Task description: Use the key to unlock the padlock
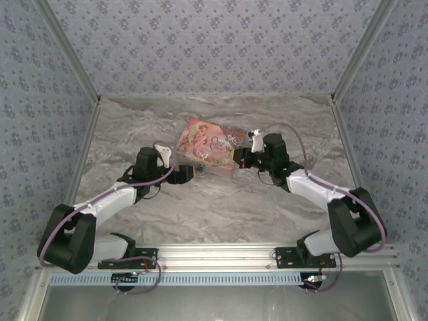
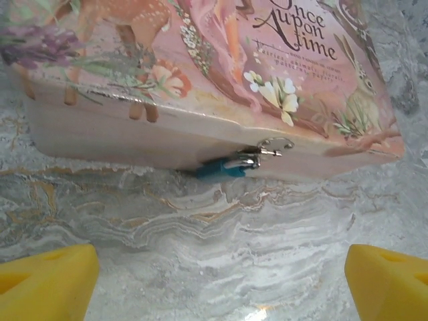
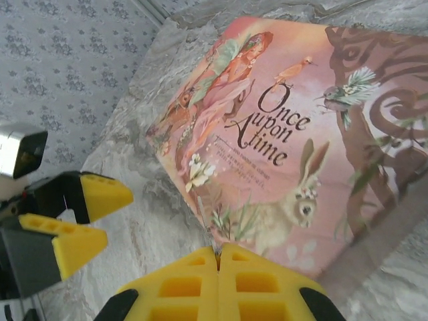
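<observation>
1. Find the tiny padlock (image 2: 221, 170), blue-teal in the body with a thin silvery shackle, low on the front wall of the pink illustrated box (image 2: 200, 67). Note the shackle hooked through a small silvery clasp (image 2: 271, 147) and the body down by the grey marbled surface (image 2: 221, 227).
2. Expect light, hard, slick metal (likely to swing or twist on the clasp at the first nudge). Pinch the flat sides of the teal body, probably the best hold, and leave the keyhole end free.
3. See the left jaws spread wide, yellow pads (image 2: 47, 281) facing the padlock and apart from it.
4. See the right jaws pressed together, yellow pads (image 3: 194, 281) meeting at a seam close to the box's right end. Cannot tell whether the key is pinched there.
5. Treat the key as stiff but tiny, easily tilted or dropped.
6. Read "Once upon a time" in dark script on the lid (image 3: 281, 134). Cannot read the finer line beneath, nor any brand on the padlock.
</observation>
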`<state>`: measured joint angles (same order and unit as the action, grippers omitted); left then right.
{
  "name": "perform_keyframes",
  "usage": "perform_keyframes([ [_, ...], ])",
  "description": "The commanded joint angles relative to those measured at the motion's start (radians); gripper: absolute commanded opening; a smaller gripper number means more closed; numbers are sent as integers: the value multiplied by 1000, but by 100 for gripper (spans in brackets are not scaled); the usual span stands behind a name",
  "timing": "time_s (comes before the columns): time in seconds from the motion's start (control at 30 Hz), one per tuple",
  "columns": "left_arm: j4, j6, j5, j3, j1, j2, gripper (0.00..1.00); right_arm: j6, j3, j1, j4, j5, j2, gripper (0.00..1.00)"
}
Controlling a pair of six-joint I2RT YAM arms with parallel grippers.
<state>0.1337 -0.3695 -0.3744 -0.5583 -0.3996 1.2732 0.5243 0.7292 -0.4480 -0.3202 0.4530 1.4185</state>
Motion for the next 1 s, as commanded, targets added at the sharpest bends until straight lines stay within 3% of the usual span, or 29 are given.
perform_keyframes([
  [0.0, 41, 39, -53, -49, 1, 70, 91, 24, 94, -10, -11, 17, 83, 0],
  [0.07, 75, 34, -109, -59, 1, 122, 83, 22, 133, -12, 16, 16, 140, 0],
  [0.17, 114, 18, -138, -66, -1, 178, 78, 46, 147, -11, -15, 25, 199, 0],
  [0.5, 192, 42, -141, -69, -31, 250, 78, 40, 155, -12, 65, 12, 301, 0],
  [0.73, 333, 88, -118, -35, -39, 300, 78, 27, 144, -19, 109, -7, 317, 0],
  [0.97, 428, 106, -106, -36, -52, 370, 73, 9, 146, -29, 129, -21, 310, 0],
])
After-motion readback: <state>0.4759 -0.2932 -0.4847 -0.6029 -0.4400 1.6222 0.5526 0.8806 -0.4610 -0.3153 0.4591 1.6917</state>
